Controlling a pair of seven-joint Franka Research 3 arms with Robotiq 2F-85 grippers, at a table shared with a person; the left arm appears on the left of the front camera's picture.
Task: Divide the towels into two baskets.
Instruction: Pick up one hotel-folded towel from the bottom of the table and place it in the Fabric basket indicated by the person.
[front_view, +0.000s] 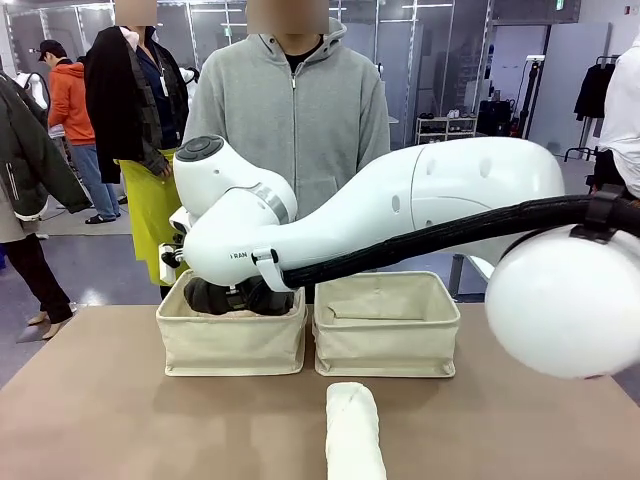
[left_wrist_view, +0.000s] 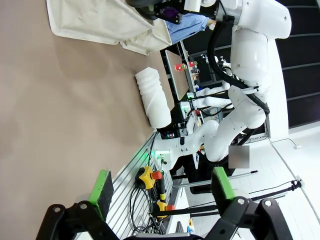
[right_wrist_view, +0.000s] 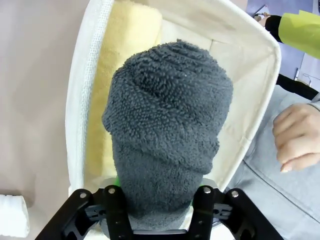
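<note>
My right gripper (right_wrist_view: 160, 210) is shut on the dark grey towel (right_wrist_view: 170, 125), holding it end-on just over the left basket (right_wrist_view: 82, 90). A light yellow towel (right_wrist_view: 125, 70) lies in that basket along one wall. From the front, the right arm reaches across and the grey towel (front_view: 235, 296) is up at the left basket's rim. The right basket (front_view: 385, 345) stands beside it. The white towel (front_view: 353, 430) lies on the table in front of the baskets. My left gripper (left_wrist_view: 162, 187) hangs open above bare table, well away from the white towel (left_wrist_view: 154, 97). The pale pink towel is out of view.
A person in a grey hoodie (front_view: 290, 110) stands right behind the baskets, one hand (right_wrist_view: 297, 140) close to the left basket's far rim. The brown table (front_view: 100, 420) has free room on both sides of the white towel.
</note>
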